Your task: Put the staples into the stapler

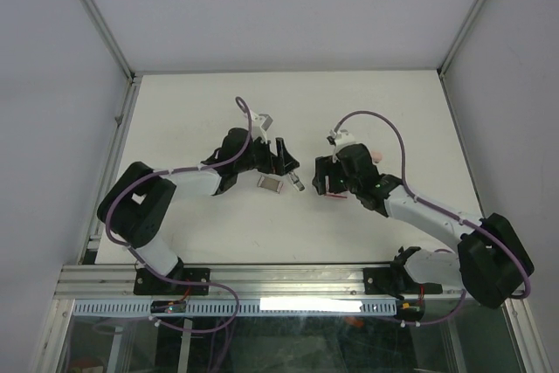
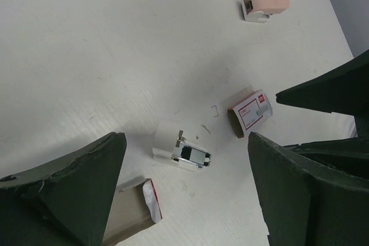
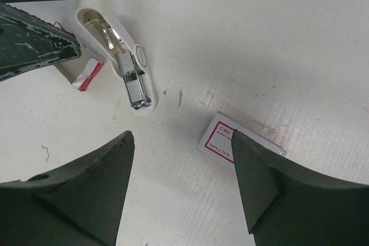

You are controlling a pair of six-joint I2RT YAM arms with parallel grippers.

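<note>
We judge the loading to be under way, but cannot say how near it is to done. The stapler (image 3: 134, 79) lies opened up on the worktop (image 1: 192, 102), about midway between the two arms, with its silvery metal parts bared. We cannot tell whether the channel holds any staples, so we cannot say whether closing the stapler is all that is left. The left fingers (image 2: 69, 188) stand wide apart with nothing between them, hovering over the stapler. The right fingers (image 3: 75, 188) are likewise spread wide and empty, hanging above the spot just right of it. Of the containers, the red-and-white staple box (image 3: 218, 136) lies flat just right of the stapler's metal end, not touching it; seen from the left wrist, its open end looks dark and empty as far in as we can see. A brown cardboard tray (image 2: 134, 210) with a red-and-white edge sits just beside the stapler on the left arm's side, partly under a left finger, and the part that shows holds nothing. A few loose staples (image 3: 179, 97) are scattered between stapler and box, too few for a load, we think. A small pink-and-white piece (image 2: 265, 7) lies well apart to the far right; we cannot tell what it is.
</note>
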